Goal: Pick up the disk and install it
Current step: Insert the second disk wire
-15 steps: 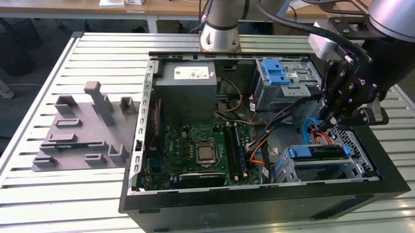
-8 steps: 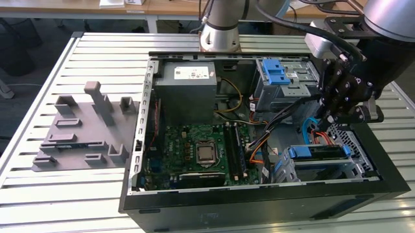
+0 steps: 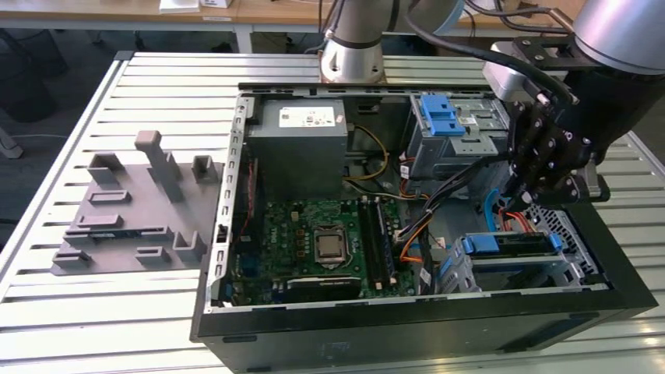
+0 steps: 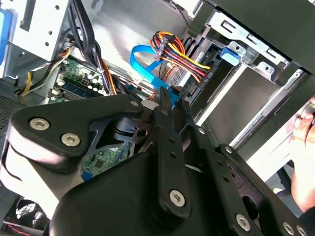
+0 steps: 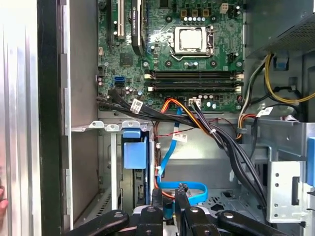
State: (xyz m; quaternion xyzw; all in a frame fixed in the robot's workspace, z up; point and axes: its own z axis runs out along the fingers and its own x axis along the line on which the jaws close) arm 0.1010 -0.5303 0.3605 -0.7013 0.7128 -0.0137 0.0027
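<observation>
Little print can be read anywhere in these views. The grey box (image 3: 298, 148), well away from the hand (image 3: 530, 204) across the case, carries a white sticker (image 3: 308, 118) with dark marks too small to make out. In the first wrist view, small white tags (image 5: 180, 137) hang on the cables (image 5: 216, 135) just beyond the hand (image 5: 168, 196), their print illegible. The board (image 5: 167, 49), farther from the hand, bears white lettering that reads "DELL". A pale tag (image 3: 469, 121) sits on the cage (image 3: 457, 136) near the hand, its marks likewise too fine to tell.
</observation>
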